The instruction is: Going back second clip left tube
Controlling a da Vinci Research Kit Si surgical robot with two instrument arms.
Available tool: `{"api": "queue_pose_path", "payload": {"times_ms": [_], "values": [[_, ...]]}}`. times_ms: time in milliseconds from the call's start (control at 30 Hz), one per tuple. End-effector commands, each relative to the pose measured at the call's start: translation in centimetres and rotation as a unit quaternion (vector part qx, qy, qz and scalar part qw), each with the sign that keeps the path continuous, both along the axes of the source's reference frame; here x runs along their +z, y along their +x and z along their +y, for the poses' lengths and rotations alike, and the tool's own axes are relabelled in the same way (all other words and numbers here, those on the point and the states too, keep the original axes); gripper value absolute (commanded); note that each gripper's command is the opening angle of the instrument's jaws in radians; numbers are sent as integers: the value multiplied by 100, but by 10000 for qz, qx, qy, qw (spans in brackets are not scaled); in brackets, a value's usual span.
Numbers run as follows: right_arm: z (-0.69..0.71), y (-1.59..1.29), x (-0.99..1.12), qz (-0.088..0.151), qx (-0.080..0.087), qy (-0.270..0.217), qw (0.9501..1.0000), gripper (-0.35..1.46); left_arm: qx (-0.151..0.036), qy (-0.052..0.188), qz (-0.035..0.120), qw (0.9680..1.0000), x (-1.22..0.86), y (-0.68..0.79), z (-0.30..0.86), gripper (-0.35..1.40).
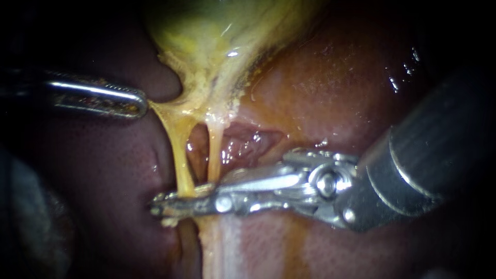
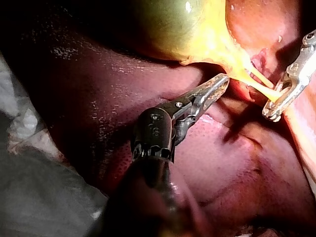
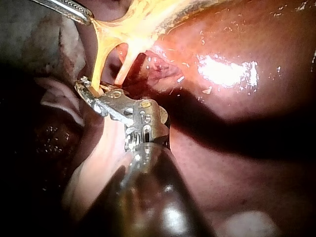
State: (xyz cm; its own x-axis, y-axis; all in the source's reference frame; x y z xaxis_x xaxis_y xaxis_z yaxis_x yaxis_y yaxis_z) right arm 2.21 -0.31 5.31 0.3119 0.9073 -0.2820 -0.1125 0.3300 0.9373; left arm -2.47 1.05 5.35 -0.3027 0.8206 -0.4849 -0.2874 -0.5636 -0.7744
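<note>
My left instrument (image 1: 140, 105) clamped on gallbladder (image 1: 217, 41) neck, pulling left: tubes taut, spread apart for access. My right instrument (image 1: 166, 202) in from right, jaws closed around left tube (image 1: 178, 150) at near end. Right tube (image 1: 214, 150) just beside, outside bite.

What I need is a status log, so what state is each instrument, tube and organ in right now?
Yellow-green gallbladder: held at its neck, stretched.
Silver left instrument: jaws shut on the gallbladder's neck.
Thin yellow left tube: taut, uncut.
Thin yellow right tube: taut, uncut.
Silver right instrument: tip across the left tube's lower end, in front of the right tube.
Red-brown liver: bare, glistening.
</note>
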Motion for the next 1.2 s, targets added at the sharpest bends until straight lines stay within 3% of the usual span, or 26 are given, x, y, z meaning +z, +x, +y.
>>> {"api": "queue_pose_path", "payload": {"times_ms": [33,67,133,267,333,433,567,733,833,1000,1200], "values": [[0,0,1,37,-4,15,10000,-35,0,-1,0,10000,0,0,0,-35],[0,1,1,80,-27,32,10000,-35,0,-1,0,10000,0,0,0,-35],[-1,4,7,371,-83,-476,9981,4,0,-1,0,10000,0,0,0,-35],[2,12,22,510,-57,-735,9960,38,0,-1,0,10000,0,0,0,-35],[4,12,29,546,-81,-884,9946,41,0,-1,0,10000,0,0,0,-35],[8,9,40,653,-156,-1405,9878,44,-1,-2,0,10000,1,0,0,-35],[15,4,49,502,-19,-2015,9782,46,-1,-4,1,10000,1,0,0,-35],[18,-7,52,410,-84,-2542,9663,49,-12,-10,9,10000,1,0,-1,-35],[19,-16,49,352,-164,-2809,9589,50,-10,-10,8,10000,1,0,-1,-35],[26,-42,35,487,-282,-3158,9472,50,-7,-10,6,10000,1,2,-1,-35],[36,-93,15,654,-412,-3484,9342,50,-5,-6,4,10000,-1,3,-1,-35]]}}
